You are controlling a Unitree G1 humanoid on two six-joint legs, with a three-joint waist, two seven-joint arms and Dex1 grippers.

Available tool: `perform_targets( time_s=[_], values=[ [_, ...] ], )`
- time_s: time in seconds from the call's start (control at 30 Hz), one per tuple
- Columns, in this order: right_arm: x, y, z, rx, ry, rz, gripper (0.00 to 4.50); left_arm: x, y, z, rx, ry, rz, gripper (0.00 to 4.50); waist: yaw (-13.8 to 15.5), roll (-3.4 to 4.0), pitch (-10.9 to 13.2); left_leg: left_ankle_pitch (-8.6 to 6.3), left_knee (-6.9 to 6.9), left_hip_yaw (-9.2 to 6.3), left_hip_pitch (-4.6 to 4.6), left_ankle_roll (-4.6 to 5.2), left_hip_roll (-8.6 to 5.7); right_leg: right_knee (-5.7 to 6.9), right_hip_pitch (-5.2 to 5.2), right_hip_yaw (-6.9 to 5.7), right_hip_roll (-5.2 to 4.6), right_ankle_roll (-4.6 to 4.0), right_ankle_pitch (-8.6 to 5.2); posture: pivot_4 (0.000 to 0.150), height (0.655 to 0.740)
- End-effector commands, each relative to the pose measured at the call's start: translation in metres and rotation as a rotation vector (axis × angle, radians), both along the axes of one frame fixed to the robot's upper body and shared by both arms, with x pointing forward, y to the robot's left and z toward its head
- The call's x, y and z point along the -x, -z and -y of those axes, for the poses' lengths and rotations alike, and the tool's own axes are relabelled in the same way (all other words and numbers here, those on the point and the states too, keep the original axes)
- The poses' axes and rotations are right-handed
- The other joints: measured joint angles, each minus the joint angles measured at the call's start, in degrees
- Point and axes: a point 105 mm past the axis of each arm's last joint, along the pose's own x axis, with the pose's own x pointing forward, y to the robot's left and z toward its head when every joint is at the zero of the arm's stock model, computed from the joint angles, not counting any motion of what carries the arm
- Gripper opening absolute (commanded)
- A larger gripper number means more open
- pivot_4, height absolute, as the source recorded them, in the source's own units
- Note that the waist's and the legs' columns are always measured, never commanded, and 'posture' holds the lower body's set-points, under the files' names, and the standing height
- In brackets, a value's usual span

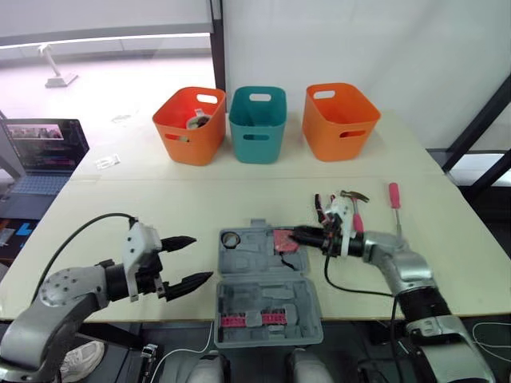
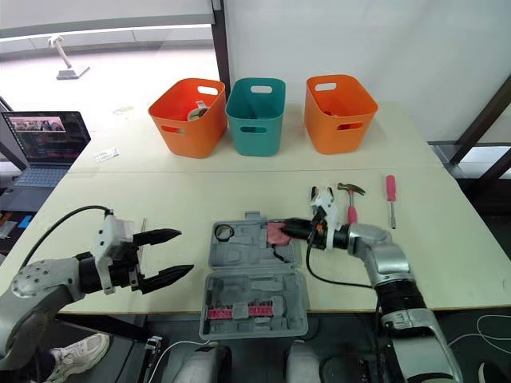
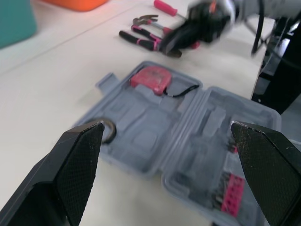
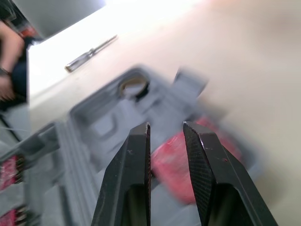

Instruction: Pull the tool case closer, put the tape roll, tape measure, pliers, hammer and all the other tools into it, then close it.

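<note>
Pink tape measure (image 1: pixel 285 239) lies in open case (image 1: pixel 251 257)
The right gripper (image 1: pixel 297 234), fingers slightly parted (pinching nothing), at it; the left gripper (image 1: pixel 203 258) spread wide beside the case.

Head stereo pair: high up, facing forward and down over the whole table (image 1: pixel 144 199). Left wrist cam: low and near, facing across the open tool case (image 3: pixel 155 141). Right wrist cam: very close above it. All four views share the case.

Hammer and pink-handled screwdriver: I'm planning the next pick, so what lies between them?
Nothing. In the right eye view, only bare table separates the hammer from the screwdriver.
</note>
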Motion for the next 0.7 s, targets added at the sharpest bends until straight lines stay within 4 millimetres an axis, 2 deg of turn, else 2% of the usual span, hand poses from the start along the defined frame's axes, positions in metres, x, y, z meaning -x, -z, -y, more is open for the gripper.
perform_targets(
  time_s=[0.03, 0.1, 0.17, 0.23, 0.33, 0.37, 0.4, 0.47, 0.5, 0.6, 0.7],
  values=[
    [0.007, 0.003, 0.023, 0.091, 0.002, 0.001, 1.68, -0.005, -0.004, -0.035, 0.002, -0.152, 0.061, 4.5, 0.28, -0.07, -0.03, 0.0, -0.03, -0.01, 0.0, 0.0, 0.0, -0.04, 0.02, -0.02, 0.0, -0.01, -0.01, 0.15, 0.74],
    [0.003, -0.001, 0.044, 0.053, 0.108, -0.024, 2.39, -0.004, 0.003, -0.058, 0.007, -0.264, 0.053, 4.5, 0.16, -0.09, -0.02, 0.0, -0.06, 0.0, 0.0, 0.0, 0.0, -0.08, 0.02, -0.03, -0.01, -0.02, -0.02, 0.15, 0.74],
    [-0.001, -0.004, 0.07, 0.057, 0.232, 0.026, 3.38, 0.008, 0.017, -0.081, -0.056, -0.338, 0.044, 4.5, 0.04, -0.09, -0.02, 0.0, -0.08, 0.07, 0.01, 0.0, 0.01, -0.08, 0.0, 0.01, -0.03, -0.04, -0.02, 0.15, 0.74],
    [0.0, -0.009, 0.093, 0.031, 0.325, 0.062, 4.36, 0.016, 0.018, -0.101, -0.003, -0.45, 0.053, 4.5, -0.1, -0.08, -0.01, 0.0, -0.15, 0.17, 0.01, 0.0, 0.01, -0.1, -0.08, 0.1, -0.03, -0.1, -0.05, 0.15, 0.74],
    [0.012, -0.01, 0.131, 0.028, 0.462, 0.086, 4.47, 0.029, 0.008, -0.154, 0.265, -0.795, 0.11, 4.5, 0.22, -0.18, -0.01, 0.0, -0.25, 0.28, 0.04, 0.0, 0.03, -0.13, -0.1, 0.23, -0.04, -0.17, -0.09, 0.15, 0.74],
    [0.017, -0.01, 0.145, 0.03, 0.519, 0.106, 4.47, 0.04, 0.013, -0.171, 0.269, -0.88, 0.113, 4.5, 0.23, -0.23, -0.04, 0.0, -0.25, 0.24, 0.04, 0.0, 0.06, -0.13, -0.09, 0.19, -0.02, -0.11, -0.06, 0.15, 0.74],
    [0.025, -0.009, 0.164, 0.029, 0.598, 0.126, 4.47, 0.057, 0.023, -0.196, 0.254, -1.001, 0.111, 4.5, 0.22, -0.23, -0.05, 0.0, -0.25, 0.24, 0.08, 0.0, 0.06, -0.12, -0.07, 0.19, -0.02, -0.05, -0.03, 0.15, 0.74],
    [0.039, -0.008, 0.191, 0.007, 0.711, 0.157, 4.47, 0.086, 0.035, -0.224, 0.191, -1.127, 0.114, 4.5, 0.16, -0.26, -0.08, 0.0, -0.29, 0.28, 0.11, 0.0, 0.06, -0.15, -0.05, 0.2, -0.01, -0.08, -0.05, 0.15, 0.74],
    [0.043, -0.009, 0.196, -0.017, 0.736, 0.161, 4.47, 0.093, 0.038, -0.229, 0.166, -1.145, 0.117, 4.5, 0.0, -0.26, -0.08, 0.0, -0.36, 0.29, 0.11, 0.0, 0.05, -0.25, -0.04, 0.2, -0.01, -0.16, -0.09, 0.15, 0.74],
    [0.051, -0.01, 0.21, -0.061, 0.811, 0.185, 4.47, 0.107, 0.05, -0.224, 0.064, -1.078, 0.077, 4.5, -0.24, -0.25, -0.08, 0.0, -0.44, 0.52, 0.11, 0.0, 0.07, -0.64, 0.0, 0.38, -0.01, -0.26, -0.12, 0.15, 0.74],
    [0.056, -0.004, 0.215, -0.052, 0.847, 0.191, 4.47, 0.114, 0.048, -0.232, 0.062, -1.112, 0.101, 4.5, -0.16, -0.38, -0.22, 0.01, -0.35, 0.6, 0.14, -0.02, 0.1, -0.75, 0.07, 0.45, -0.02, -0.43, -0.04, 0.15, 0.74]
  ],
)
